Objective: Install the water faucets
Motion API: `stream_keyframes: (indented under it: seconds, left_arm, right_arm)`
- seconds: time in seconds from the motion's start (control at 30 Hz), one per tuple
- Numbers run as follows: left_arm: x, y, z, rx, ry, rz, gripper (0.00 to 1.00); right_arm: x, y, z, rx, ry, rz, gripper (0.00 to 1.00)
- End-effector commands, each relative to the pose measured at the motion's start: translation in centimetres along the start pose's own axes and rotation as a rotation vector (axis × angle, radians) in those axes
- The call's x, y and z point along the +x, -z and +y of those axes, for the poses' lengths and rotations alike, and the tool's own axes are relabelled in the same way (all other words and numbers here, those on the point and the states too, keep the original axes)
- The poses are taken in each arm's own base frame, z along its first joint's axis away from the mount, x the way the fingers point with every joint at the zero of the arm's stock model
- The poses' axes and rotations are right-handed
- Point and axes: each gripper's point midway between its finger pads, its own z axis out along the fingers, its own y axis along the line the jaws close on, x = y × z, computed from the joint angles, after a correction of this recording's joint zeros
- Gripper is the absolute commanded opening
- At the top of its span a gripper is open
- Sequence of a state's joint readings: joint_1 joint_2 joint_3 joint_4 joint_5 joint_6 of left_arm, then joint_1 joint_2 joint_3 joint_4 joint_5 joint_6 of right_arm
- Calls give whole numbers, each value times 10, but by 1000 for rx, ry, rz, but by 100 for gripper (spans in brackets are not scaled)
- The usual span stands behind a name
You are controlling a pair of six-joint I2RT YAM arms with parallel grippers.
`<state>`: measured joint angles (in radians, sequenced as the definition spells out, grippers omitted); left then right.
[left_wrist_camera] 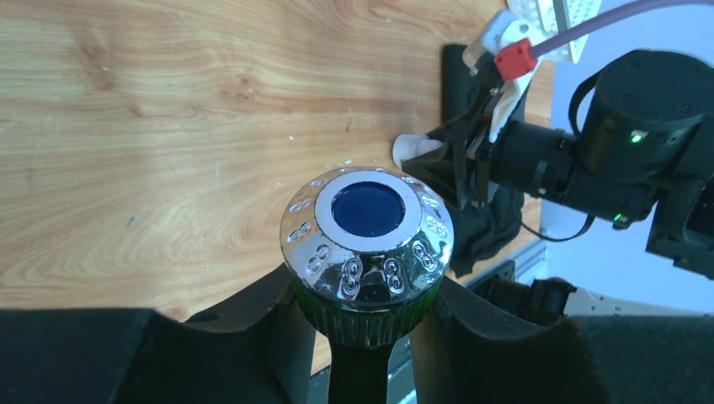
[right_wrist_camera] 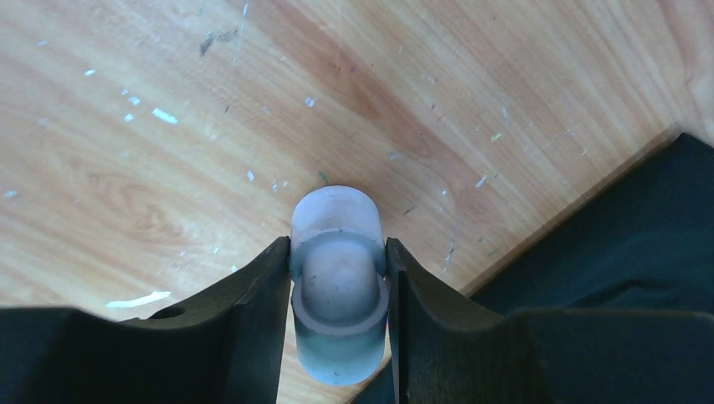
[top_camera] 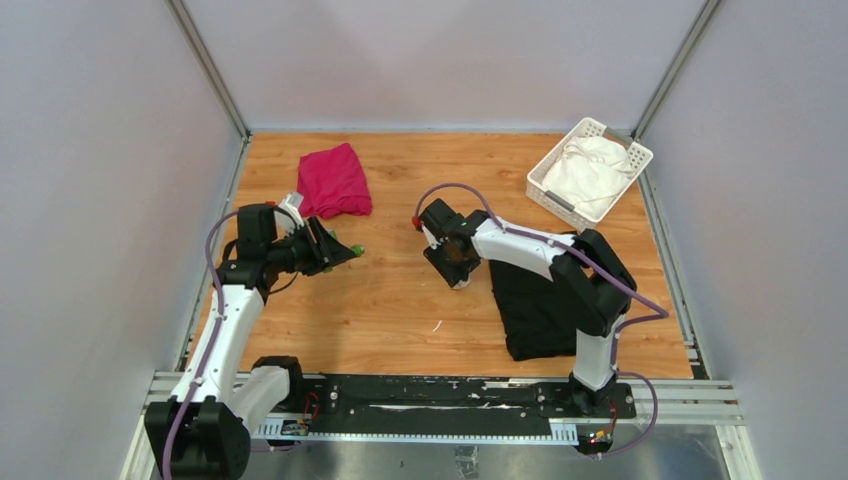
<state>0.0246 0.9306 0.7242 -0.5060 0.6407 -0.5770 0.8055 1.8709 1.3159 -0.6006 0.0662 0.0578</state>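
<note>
The left fingers (left_wrist_camera: 271, 324) are clenched on the tap (left_wrist_camera: 367, 252), one on each side of its green neck just under the knob. The knob is chrome with a blue disc at its middle, and it stands clear beyond the fingertips. In the top view the tap's green end pokes out of these fingers toward the right arm, left of the middle of the surface (top_camera: 400, 315).

The right fingers (right_wrist_camera: 268, 295) are drawn in narrow and grasp the fitting (right_wrist_camera: 338, 282), a short white tube. Both inner faces press flat against its sides, and its rounded end sticks out past the tips. The fingers point down at the wood close to the edge of the black cloth (top_camera: 535, 300). Whether the fitting touches the surface cannot be told.

The two held parts are well apart. A red cloth (top_camera: 334, 180) lies behind the left arm.
</note>
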Motion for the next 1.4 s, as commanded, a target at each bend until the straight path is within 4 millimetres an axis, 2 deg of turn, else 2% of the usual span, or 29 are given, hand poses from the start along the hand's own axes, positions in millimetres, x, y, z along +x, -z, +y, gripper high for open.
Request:
stream_keyframes:
  seconds: [0.0, 0.1, 0.23, 0.3, 0.43, 0.5, 0.6, 0.67, 0.8, 0.9, 1.0, 1.13, 1.37]
  left_arm:
    - [2, -3, -30, 67, -58, 47, 0]
    - [9, -8, -53, 181, -84, 93, 0]
    - [23, -4, -91, 461, -66, 184, 0]
    - [27, 3, -109, 550, -105, 194, 0]
    - [21, 24, -137, 630, -218, 142, 0]
    - [18, 35, -150, 670, -251, 127, 0]
    - [12, 48, -166, 710, -285, 115, 0]
    - [9, 58, -177, 735, -305, 111, 0]
    - [6, 79, -200, 797, -372, 110, 0]
    - [15, 101, -215, 865, -485, 107, 0]
    - [32, 115, -218, 934, -639, 100, 0]
    - [39, 112, -213, 956, -796, 20, 0]
    - [35, 105, -216, 955, -1080, -180, 0]
  right_arm:
    - [-11, 37, 1, -142, -116, -113, 0]
    - [-25, 61, 0, -211, -152, -215, 0]
    - [-43, 113, 2, -316, -147, -416, 0]
    - [-50, 147, 5, -406, -145, -542, 0]
    - [-59, 218, -6, -489, -139, -852, 0]
    - [-60, 240, -4, -516, -110, -967, 0]
    - [-56, 269, 10, -597, -50, -1123, 0]
    - [-52, 277, 17, -645, -42, -1189, 0]
    - [-48, 305, 27, -727, 16, -1367, 0]
    - [-45, 321, 35, -769, 90, -1425, 0]
    - [-39, 326, 46, -821, 193, -1429, 0]
    - [-29, 328, 58, -883, 286, -1401, 0]
    - [-21, 333, 59, -850, 276, -1414, 0]
